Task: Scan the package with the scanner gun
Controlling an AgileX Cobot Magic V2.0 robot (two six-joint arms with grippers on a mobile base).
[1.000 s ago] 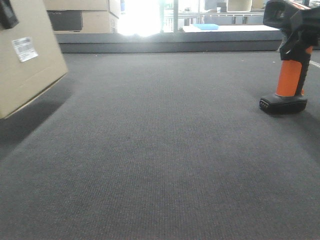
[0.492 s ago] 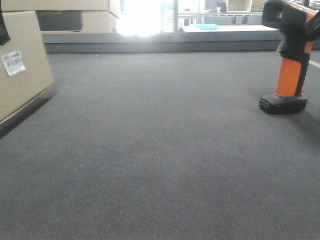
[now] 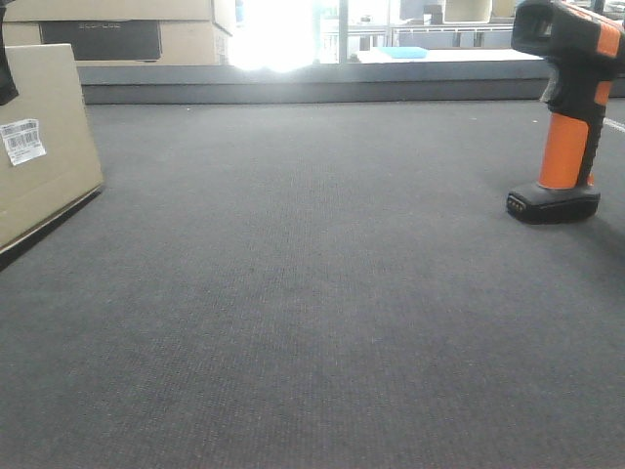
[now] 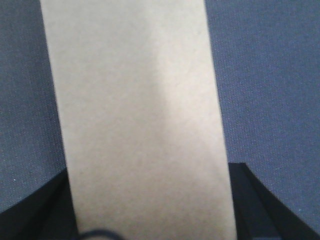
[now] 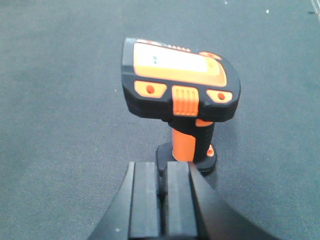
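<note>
1. The package point(image 3: 44, 147) sits at about 9 o'clock in the front view, tilted, its lower edge appearing to touch the grey mat point(image 3: 312, 293). Its small white barcode label point(image 3: 21, 141) faces toward the centre. Stiff cardboard, probably light for its bulk, with smooth faces that could slip; take it across two opposite flat sides, clear of the label.
2. The left gripper point(image 4: 150, 220) straddles the package: in its wrist view a dark finger point(image 4: 30, 210) shows at each side of the tan face. It looks clamped on the box, though the contact itself is blurred.
3. Behind, at 11 o'clock, stacked cartons with a dark panel point(image 3: 103, 39) stand past the mat's far edge.
4. The scanner gun point(image 3: 566, 107) stands upright on its flat black base at 3 o'clock. Rigid plastic and top-heavy, so tippable; the orange handle is the place to grasp.
5. The right gripper point(image 5: 160, 200) hovers just behind the handle, pads nearly together, holding nothing.
</note>
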